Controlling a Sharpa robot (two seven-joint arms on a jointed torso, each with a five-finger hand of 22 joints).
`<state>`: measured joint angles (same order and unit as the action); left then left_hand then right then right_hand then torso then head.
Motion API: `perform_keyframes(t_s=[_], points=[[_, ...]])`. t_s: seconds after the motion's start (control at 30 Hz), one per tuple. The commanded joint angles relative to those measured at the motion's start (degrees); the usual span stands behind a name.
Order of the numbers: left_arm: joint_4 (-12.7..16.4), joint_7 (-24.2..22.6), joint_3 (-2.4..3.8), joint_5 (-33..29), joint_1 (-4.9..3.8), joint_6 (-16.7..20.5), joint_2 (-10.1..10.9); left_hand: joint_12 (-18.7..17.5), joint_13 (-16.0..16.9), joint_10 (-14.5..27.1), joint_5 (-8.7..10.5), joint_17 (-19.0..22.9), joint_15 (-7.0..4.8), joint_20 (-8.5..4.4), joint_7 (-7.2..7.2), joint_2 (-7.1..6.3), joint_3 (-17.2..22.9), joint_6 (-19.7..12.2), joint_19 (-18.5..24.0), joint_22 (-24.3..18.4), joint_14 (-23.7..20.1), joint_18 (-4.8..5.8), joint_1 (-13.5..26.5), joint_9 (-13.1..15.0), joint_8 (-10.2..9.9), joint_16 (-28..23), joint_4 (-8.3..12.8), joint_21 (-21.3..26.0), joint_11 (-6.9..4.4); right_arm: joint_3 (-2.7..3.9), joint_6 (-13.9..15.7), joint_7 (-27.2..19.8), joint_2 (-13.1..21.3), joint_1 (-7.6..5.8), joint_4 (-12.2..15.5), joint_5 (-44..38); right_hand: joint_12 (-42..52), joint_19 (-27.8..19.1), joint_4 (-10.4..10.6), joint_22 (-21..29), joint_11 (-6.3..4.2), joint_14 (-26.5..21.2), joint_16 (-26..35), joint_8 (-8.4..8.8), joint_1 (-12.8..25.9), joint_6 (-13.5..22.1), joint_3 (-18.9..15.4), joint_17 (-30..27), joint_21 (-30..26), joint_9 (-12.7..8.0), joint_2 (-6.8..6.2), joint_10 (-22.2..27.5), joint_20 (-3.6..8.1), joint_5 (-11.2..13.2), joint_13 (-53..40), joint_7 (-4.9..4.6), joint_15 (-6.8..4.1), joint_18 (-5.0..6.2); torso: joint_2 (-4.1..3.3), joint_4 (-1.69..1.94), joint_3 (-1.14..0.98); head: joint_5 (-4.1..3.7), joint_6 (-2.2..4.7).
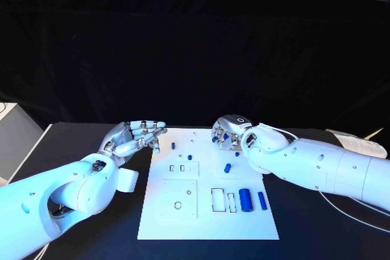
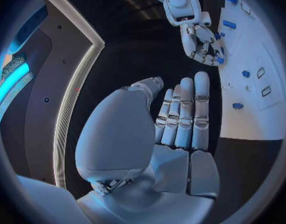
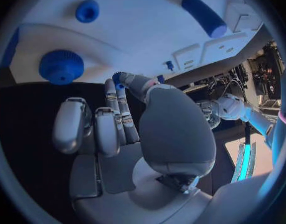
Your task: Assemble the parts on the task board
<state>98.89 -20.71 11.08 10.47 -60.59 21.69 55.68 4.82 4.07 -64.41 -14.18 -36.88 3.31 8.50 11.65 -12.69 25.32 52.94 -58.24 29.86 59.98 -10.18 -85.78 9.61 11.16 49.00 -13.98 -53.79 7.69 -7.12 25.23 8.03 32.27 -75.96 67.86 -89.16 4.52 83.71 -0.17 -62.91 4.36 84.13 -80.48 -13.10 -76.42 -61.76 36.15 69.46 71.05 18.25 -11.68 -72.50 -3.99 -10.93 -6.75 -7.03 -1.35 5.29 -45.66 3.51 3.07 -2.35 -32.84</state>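
Parts (image 1: 244, 199) lie loose on the task board (image 1: 208, 223), below our fingers. Our right hand (image 1: 230, 133) pinches a small blue part (image 3: 117, 77) at its fingertips, probably for seating; our left hand (image 1: 136, 136) hovers empty, fingers apart.

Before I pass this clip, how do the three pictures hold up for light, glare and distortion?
Head view: blue-tinted light, the task board bright but readable, background black. Left wrist view: strong fisheye bend, the left hand sharp, a bright strip glaring beside it. Right wrist view: board edges curve, the right hand clear, blue parts near the rim look soft.
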Motion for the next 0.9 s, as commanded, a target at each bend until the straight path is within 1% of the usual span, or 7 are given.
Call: perform_keyframes(t_s=[0.03,0.23,0.27,0.43,0.47,0.63,0.9], points=[[-0.06,-0.11,0.05,0.25,-0.03,-1.06,0.04,0.17,0.06,-0.08,0.29,-0.06,0.02,0.02,0.06,0.14,0.23,-0.3,0.55,0.04,-0.3,-0.36,0.26,0.1,-0.02,0.28,0.02,-0.33,0.05,0.17,4.62,1.88,-0.84,-0.01,-0.35,-1.08,-0.15,0.06,-0.26,-0.14,-1.29,2.5,-0.35,-0.16,-0.56,0.02,0.04,0.08,0.37,0.15,1.24,-1.47,0.22,0.1,-1.14,-0.22,-0.38,-0.18,-0.15,0.08,0.05,0.04,0.16],[-0.09,-0.1,0.05,0.25,-0.03,-1.07,0.08,0.16,0.05,-0.04,0.31,-0.07,0.05,0.04,0.09,0.08,0.25,-0.35,0.6,0.08,-0.34,-0.35,0.31,0.1,-0.04,0.32,0.01,-0.4,0.08,0.53,5.95,2.04,-3.07,-0.09,-1.87,-1.18,-0.17,0.08,-0.29,-0.25,-1.28,2.51,-0.39,-0.17,-0.51,0.04,0.02,0.14,0.44,0.19,1.18,-1.47,0.22,0.14,-1.17,-0.24,-0.37,-0.2,-0.25,0.07,0.14,0.07,0.42],[-0.08,-0.1,0.05,0.24,-0.03,-1.06,0.08,0.16,0.05,-0.04,0.31,-0.07,0.05,0.04,0.09,0.08,0.25,-0.35,0.6,0.08,-0.34,-0.35,0.31,0.1,-0.04,0.32,0.01,-0.4,0.08,0.57,5.94,1.94,-3.44,-0.11,-2.18,-1.11,-0.21,0.09,-0.33,-0.29,-1.27,2.52,-0.41,-0.17,-0.46,0.07,-0.01,0.16,0.47,0.23,1.11,-1.45,0.21,0.18,-1.18,-0.25,-0.36,-0.21,-0.26,0.09,0.18,0.05,0.45],[0.03,-0.07,0.06,0.24,-0.04,-1.07,0.03,0.16,0.05,-0.04,0.31,-0.07,0.05,0.04,0.09,0.08,0.25,-0.35,0.6,0.08,-0.34,-0.35,0.31,0.1,-0.04,0.32,0.01,-0.4,0.08,0.66,5.5,1.49,-5.26,-0.17,-3.85,-0.7,-0.28,0.11,-0.36,-0.38,-1.24,2.54,-0.48,-0.15,-0.38,0.15,-0.04,0.27,0.53,0.28,1.02,-1.39,0.2,0.22,-1.21,-0.27,-0.34,-0.23,-0.32,0.02,0.15,0.22,0.53],[0.05,-0.06,0.06,0.24,-0.04,-1.08,0.0,0.16,0.05,-0.04,0.31,-0.07,0.05,0.04,0.09,0.08,0.25,-0.35,0.6,0.08,-0.34,-0.35,0.31,0.1,-0.04,0.32,0.01,-0.4,0.08,0.66,5.38,1.42,-5.68,-0.18,-4.27,-0.66,-0.28,0.11,-0.36,-0.38,-1.24,2.54,-0.48,-0.15,-0.38,0.15,-0.04,0.27,0.53,0.28,1.02,-1.39,0.2,0.22,-1.21,-0.27,-0.34,-0.23,-0.33,0.04,0.19,0.25,0.53],[0.06,-0.03,0.07,0.25,-0.05,-1.13,-0.16,0.16,0.05,-0.04,0.31,-0.07,0.05,0.04,0.09,0.08,0.25,-0.35,0.6,0.08,-0.34,-0.35,0.31,0.1,-0.04,0.32,0.01,-0.4,0.08,0.68,5.13,1.15,-7.24,-0.16,-5.9,-0.49,-0.31,0.11,-0.39,-0.4,-1.23,2.53,-0.47,-0.13,-0.37,0.21,-0.03,0.22,0.54,0.3,1.0,-1.35,0.2,0.21,-1.21,-0.29,-0.33,-0.23,-0.44,0.31,0.19,0.18,0.59],[0.13,0.04,0.08,0.28,-0.06,-1.14,-0.28,0.16,0.05,-0.04,0.31,-0.07,0.05,0.04,0.09,0.08,0.25,-0.35,0.6,0.08,-0.34,-0.35,0.31,0.1,-0.04,0.32,0.01,-0.4,0.08,0.68,4.83,1.14,-9.45,-0.1,-8.39,-0.39,-0.54,0.06,-0.5,-0.31,-1.11,2.53,-0.51,-0.01,-0.2,0.57,0.04,0.2,0.46,0.42,0.9,-1.1,0.15,0.08,-1.26,-0.41,-0.25,-0.22,-0.55,0.8,0.52,0.0,0.64]])
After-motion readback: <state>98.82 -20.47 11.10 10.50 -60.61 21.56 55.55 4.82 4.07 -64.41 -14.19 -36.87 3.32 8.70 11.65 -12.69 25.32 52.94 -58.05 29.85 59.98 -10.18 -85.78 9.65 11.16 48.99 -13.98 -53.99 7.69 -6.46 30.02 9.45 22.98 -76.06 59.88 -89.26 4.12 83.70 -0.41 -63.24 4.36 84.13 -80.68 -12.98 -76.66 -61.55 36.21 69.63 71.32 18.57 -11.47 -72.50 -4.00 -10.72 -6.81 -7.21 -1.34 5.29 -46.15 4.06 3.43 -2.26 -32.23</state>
